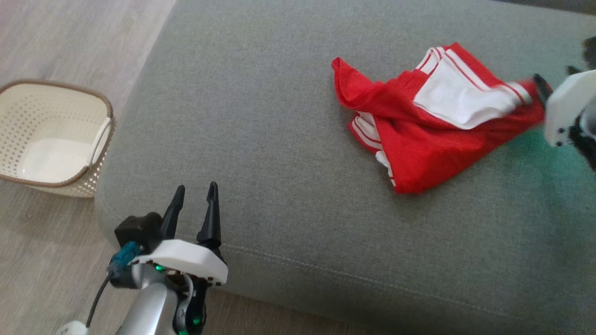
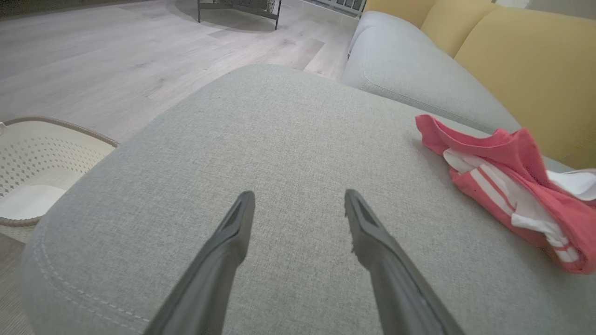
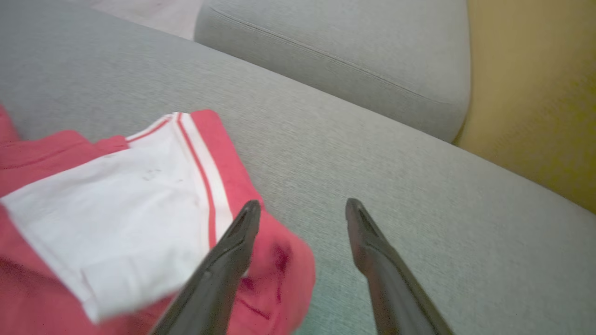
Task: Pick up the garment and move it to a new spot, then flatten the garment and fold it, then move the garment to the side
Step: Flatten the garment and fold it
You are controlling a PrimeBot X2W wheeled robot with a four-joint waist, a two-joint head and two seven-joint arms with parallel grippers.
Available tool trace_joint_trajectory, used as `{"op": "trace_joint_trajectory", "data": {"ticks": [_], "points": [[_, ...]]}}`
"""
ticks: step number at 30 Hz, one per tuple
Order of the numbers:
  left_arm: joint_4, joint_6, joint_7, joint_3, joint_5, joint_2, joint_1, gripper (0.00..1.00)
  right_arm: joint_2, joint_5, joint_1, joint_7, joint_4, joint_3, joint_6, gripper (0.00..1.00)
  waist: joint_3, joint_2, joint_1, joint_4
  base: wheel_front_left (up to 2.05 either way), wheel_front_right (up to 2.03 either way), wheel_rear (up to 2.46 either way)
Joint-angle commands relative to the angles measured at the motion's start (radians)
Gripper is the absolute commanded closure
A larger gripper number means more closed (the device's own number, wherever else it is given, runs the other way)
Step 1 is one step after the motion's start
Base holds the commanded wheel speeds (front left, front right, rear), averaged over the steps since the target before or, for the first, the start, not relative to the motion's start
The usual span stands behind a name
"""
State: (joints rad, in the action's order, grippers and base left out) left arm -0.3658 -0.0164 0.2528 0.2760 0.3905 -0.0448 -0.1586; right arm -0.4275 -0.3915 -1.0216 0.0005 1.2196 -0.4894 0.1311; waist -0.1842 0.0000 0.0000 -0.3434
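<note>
The garment (image 1: pixel 419 139) is red with white panels and stripes. It lies crumpled on the right half of the grey sofa seat (image 1: pixel 260 116). My right gripper (image 1: pixel 554 78) is at the garment's right end, and that edge looks blurred. In the right wrist view the right gripper (image 3: pixel 300 209) stands open; a red corner of the garment (image 3: pixel 107 218) lies loose under its left finger (image 3: pixel 237 242). My left gripper (image 1: pixel 195 190) is open over the seat's front left corner with nothing between its fingers. The left wrist view shows the left gripper (image 2: pixel 298 200) well left of the garment (image 2: pixel 507 186).
A cream perforated basket (image 1: pixel 60 86) stands on the wooden floor left of the seat, also seen as the basket (image 2: pixel 46 139) in the left wrist view. Yellow back cushions (image 2: pixel 526 60) and another grey seat cushion (image 3: pixel 335 51) lie beyond the garment.
</note>
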Motion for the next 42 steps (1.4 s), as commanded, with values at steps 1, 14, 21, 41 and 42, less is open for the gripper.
{"op": "trace_joint_trajectory", "data": {"ticks": [1, 14, 21, 41, 42], "points": [[0.022, 0.001, 0.009, -0.033, 0.009, -0.005, -0.044, 0.00, 0.002, 0.024, -0.062, -0.007, 0.026, 0.032, 0.000, 0.00, -0.014, 0.0000, 0.0000, 0.005, 0.00, 0.00, 0.00], [0.049, 0.002, 0.009, -0.114, -0.019, -0.005, -0.071, 0.00, 0.166, 0.226, -0.088, -0.239, 0.047, 0.282, 0.000, 0.00, 0.084, 0.0000, 0.0000, 0.146, 0.00, 0.00, 0.00], [0.109, -0.002, 0.009, -0.165, -0.019, -0.005, -0.041, 0.00, 0.254, 0.228, 0.045, -0.261, -0.165, 0.339, 0.000, 0.00, 0.164, 0.0000, 0.0000, 0.213, 0.00, 0.00, 0.00], [0.247, -0.053, 0.009, -0.159, -0.007, -0.005, 0.154, 0.00, 0.377, 0.286, 0.833, -0.222, -0.991, 0.509, 0.000, 0.00, 0.197, 0.0000, 0.0000, 0.287, 0.00, 0.00, 0.00], [0.245, -0.051, 0.009, -0.157, -0.007, -0.005, 0.151, 0.00, 0.377, 0.284, 0.837, -0.216, -1.001, 0.504, 0.000, 0.00, 0.196, 0.0000, 0.0000, 0.283, 0.00, 0.00, 0.00]]}}
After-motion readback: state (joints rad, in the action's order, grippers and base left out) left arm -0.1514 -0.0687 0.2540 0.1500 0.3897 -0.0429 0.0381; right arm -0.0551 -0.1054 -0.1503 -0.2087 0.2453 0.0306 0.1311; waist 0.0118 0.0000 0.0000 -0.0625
